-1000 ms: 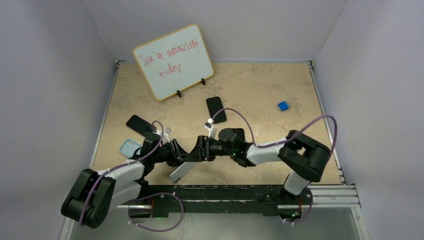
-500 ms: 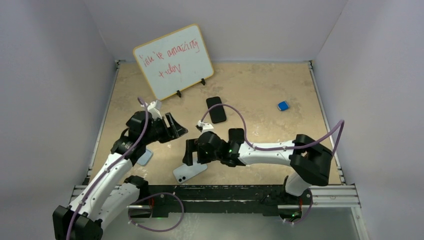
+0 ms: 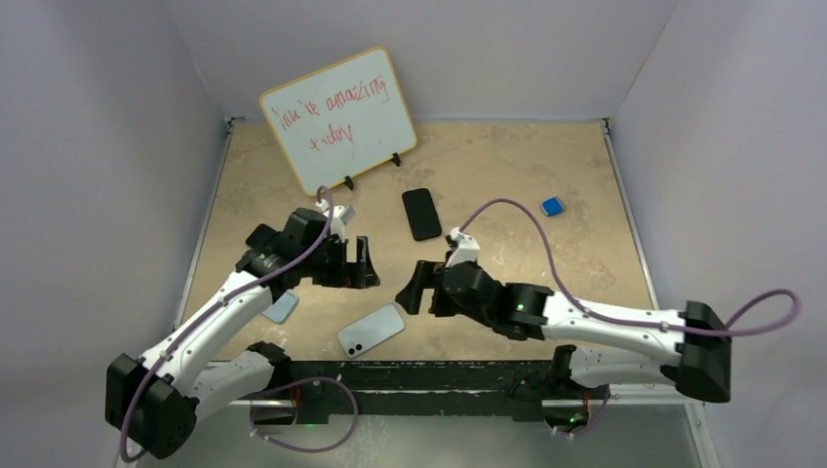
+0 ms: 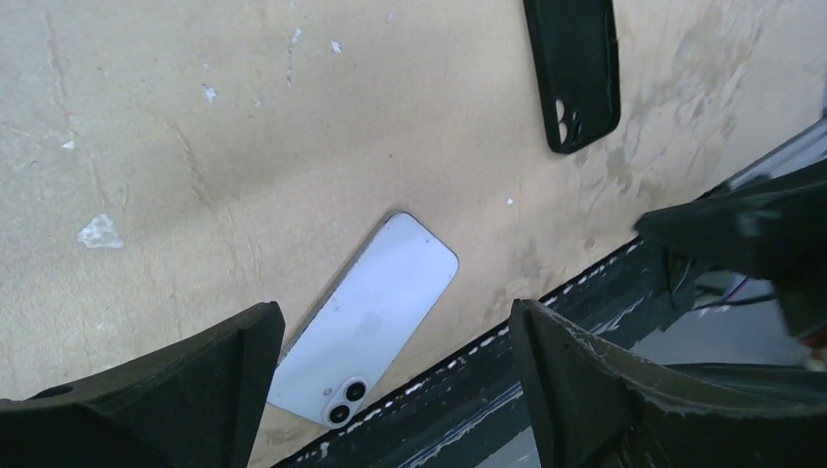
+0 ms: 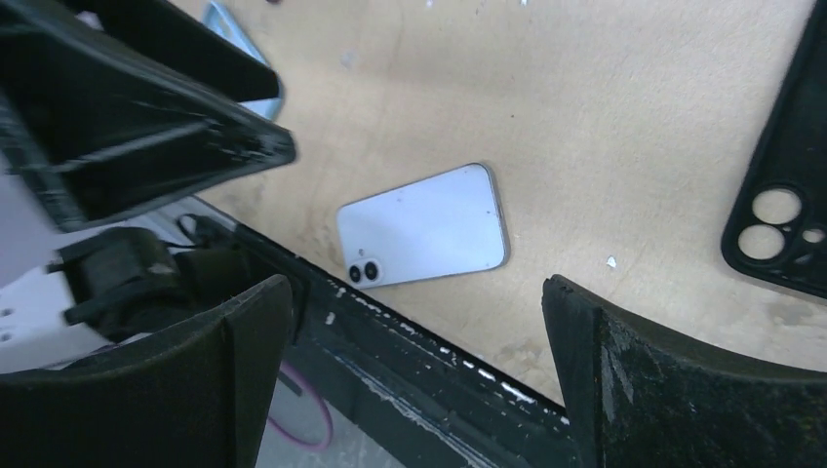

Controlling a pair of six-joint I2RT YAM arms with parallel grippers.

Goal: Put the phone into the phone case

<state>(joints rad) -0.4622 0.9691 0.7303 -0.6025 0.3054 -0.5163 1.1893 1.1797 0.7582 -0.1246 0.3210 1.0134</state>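
Observation:
The pale blue phone (image 3: 372,330) lies face down near the table's front edge, camera lenses toward the front; it also shows in the left wrist view as the phone (image 4: 366,317) and in the right wrist view as the phone (image 5: 424,226). A black phone case (image 3: 421,214) lies flat farther back, and its camera cutout shows on the case (image 4: 575,73) and on the case (image 5: 790,195). My left gripper (image 3: 363,263) hovers open, up and left of the phone. My right gripper (image 3: 410,292) hovers open to the phone's upper right. Neither touches it.
A light blue case (image 3: 283,305) lies partly under my left arm. A whiteboard (image 3: 338,119) stands at the back left and a small blue block (image 3: 552,206) lies at the right. The black front rail (image 3: 439,372) runs just below the phone.
Both grippers had the phone tilted between them; they opened and drew apart. The phone now lies flat on the table. My left gripper rose and my right arm pulled back to the right.

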